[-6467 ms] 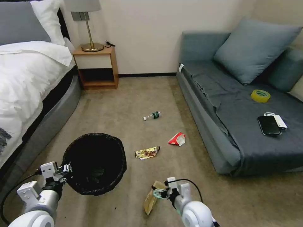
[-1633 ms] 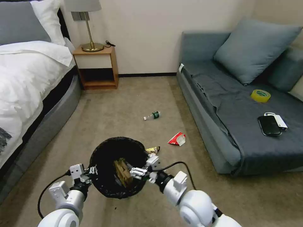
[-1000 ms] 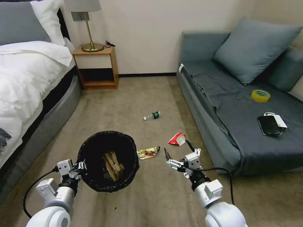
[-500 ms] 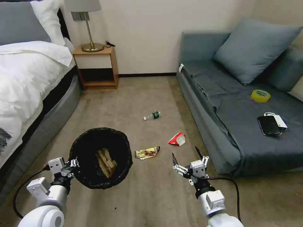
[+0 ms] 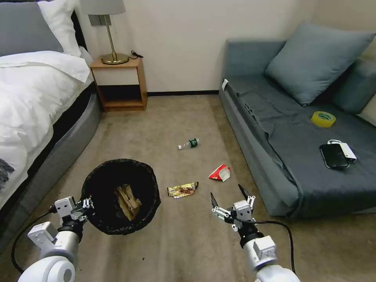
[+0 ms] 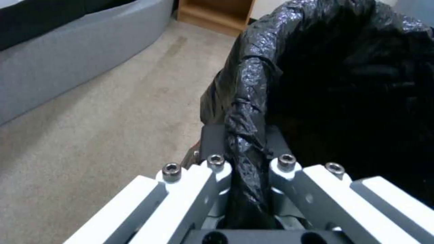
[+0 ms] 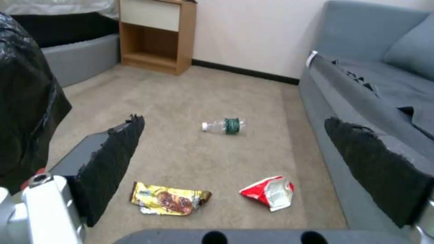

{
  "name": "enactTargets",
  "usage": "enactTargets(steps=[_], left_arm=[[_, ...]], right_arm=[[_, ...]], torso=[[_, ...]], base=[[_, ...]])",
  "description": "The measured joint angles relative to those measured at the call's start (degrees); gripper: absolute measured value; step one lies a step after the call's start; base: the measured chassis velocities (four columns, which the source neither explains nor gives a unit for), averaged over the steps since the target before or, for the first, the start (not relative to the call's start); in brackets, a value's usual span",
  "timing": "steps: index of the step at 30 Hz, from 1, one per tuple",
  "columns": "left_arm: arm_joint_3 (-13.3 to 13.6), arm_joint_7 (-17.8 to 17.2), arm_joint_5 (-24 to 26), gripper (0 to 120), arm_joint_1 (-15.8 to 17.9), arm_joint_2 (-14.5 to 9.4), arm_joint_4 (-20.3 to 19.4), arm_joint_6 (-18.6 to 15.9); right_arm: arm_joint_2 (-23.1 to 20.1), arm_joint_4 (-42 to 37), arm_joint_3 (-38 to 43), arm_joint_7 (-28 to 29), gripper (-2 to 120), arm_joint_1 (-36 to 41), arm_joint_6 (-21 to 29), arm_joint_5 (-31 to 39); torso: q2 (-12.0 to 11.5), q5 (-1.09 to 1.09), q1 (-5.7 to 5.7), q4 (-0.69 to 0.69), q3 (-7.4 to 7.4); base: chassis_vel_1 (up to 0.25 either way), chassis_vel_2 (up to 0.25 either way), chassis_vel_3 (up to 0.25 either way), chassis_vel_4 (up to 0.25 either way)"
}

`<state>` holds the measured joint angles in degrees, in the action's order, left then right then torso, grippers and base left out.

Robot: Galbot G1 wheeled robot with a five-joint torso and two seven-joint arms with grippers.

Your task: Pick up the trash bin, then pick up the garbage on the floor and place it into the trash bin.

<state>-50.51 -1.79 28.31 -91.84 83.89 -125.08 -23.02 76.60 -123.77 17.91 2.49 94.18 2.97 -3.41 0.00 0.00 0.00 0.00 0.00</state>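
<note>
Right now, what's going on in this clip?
The robot is clearing litter off a bedroom floor. Its left gripper is shut on the rim of the trash bin, holding it; tan crumpled paper lies inside. The right gripper hangs open and empty above the carpet. The gold wrapper, red-and-white packet and small bottle lie on the floor.

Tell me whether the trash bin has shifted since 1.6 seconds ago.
Yes. The trash bin, held at its rim by the left claw, has moved left, toward the bed and clear of the gold wrapper.
</note>
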Motion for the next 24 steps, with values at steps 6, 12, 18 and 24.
enactTargets(steps=[6,12,18,24], left_arm=[[-0.5,0.0,0.42,4,0.0,-0.13,0.06,0.0],[-0.79,-0.02,0.71,4,-0.01,-0.19,0.31,0.0],[-0.91,-0.03,1.08,4,0.13,-0.17,0.7,0.0],[-1.52,-0.03,1.64,4,0.32,-0.41,1.11,-0.02]], right_arm=[[0.2,0.31,-0.34,-0.05,100,-0.25,0.15,0.02],[0.36,0.41,-0.28,-0.16,100,-0.34,0.17,0.03],[0.32,0.3,0.15,-0.19,100,-0.43,0.67,0.25],[0.53,0.37,0.14,-0.28,100,-0.52,0.87,0.21]], torso=[[0.0,0.0,0.0,0.0,0.0],[0.0,0.0,0.0,0.0,0.0],[0.0,-0.01,0.0,0.0,0.0],[0.0,-0.01,0.0,0.0,0.0]], base=[[0.0,0.0,0.0,0.0],[0.0,0.0,0.0,0.0],[-0.063,0.061,0.058,-0.065],[-0.072,0.064,0.079,-0.076]])
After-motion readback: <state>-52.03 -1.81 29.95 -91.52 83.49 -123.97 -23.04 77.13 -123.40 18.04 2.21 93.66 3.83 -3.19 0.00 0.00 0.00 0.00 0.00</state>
